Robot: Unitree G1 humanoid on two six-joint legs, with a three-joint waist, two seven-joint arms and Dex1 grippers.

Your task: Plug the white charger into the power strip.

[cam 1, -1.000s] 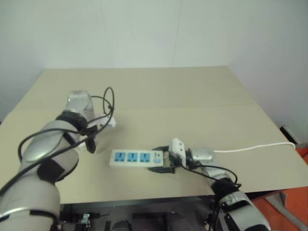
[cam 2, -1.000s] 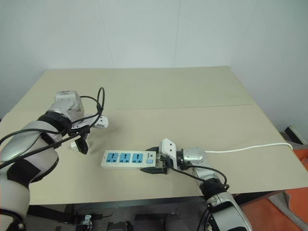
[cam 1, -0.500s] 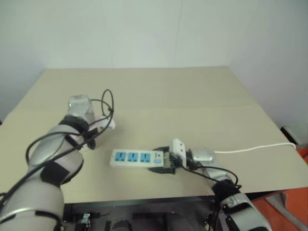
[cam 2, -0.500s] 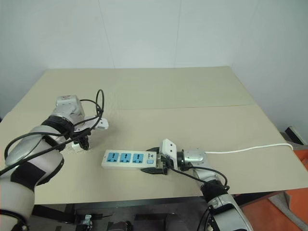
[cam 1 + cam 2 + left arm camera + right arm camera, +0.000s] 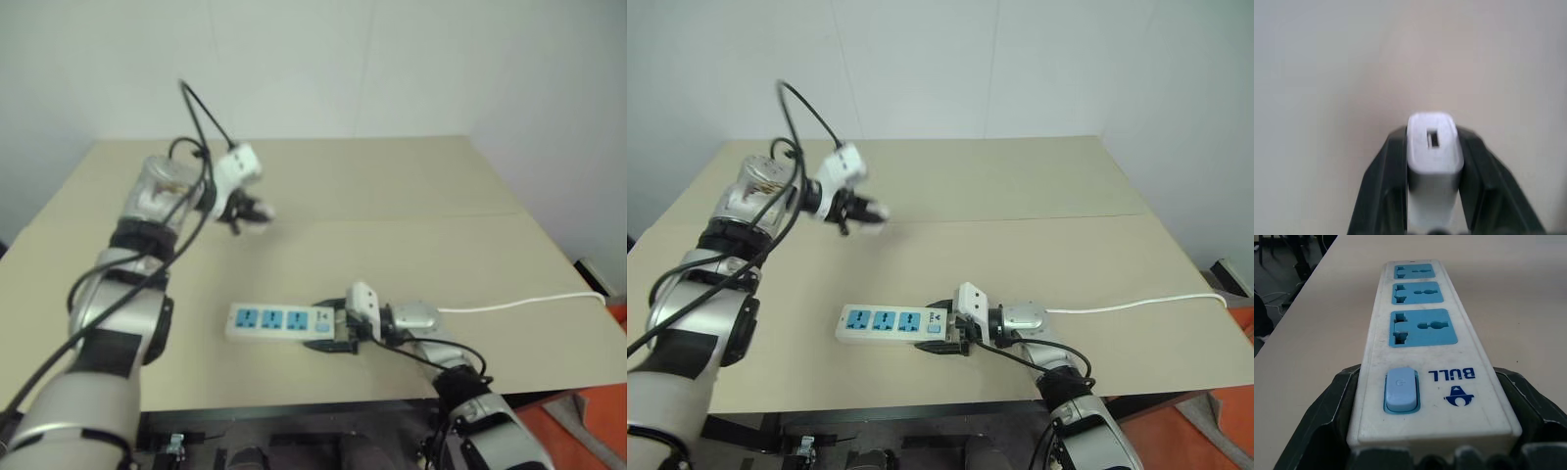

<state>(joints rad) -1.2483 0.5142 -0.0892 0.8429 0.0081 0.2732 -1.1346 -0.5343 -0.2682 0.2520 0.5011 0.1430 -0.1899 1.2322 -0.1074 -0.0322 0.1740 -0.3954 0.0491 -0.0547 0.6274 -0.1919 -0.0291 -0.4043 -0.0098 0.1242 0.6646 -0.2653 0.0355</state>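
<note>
L gripper (image 5: pixel 865 211): raised above table, w/ both black fingers (image 5: pixel 1382 188) clamped on the white charger's sides.
White charger (image 5: pixel 1433 161): up in the air in L gripper, off the table, approx 12 o'clock from the power strip, well apart from it; its small slot end faces the wrist cam.
R gripper (image 5: pixel 955 336): low on table, fingers (image 5: pixel 1327 426) closed around the switch end of the strip, one on each long side.
Power strip (image 5: pixel 892 324): flat on table (image 5: pixel 1019 186) near front edge, three blue sockets up, all free; pale blue switch (image 5: pixel 1400 389) at the held end.
Cord (image 5: pixel 1136 303): thin, white, runs off toward 3 o'clock to table's edge.
</note>
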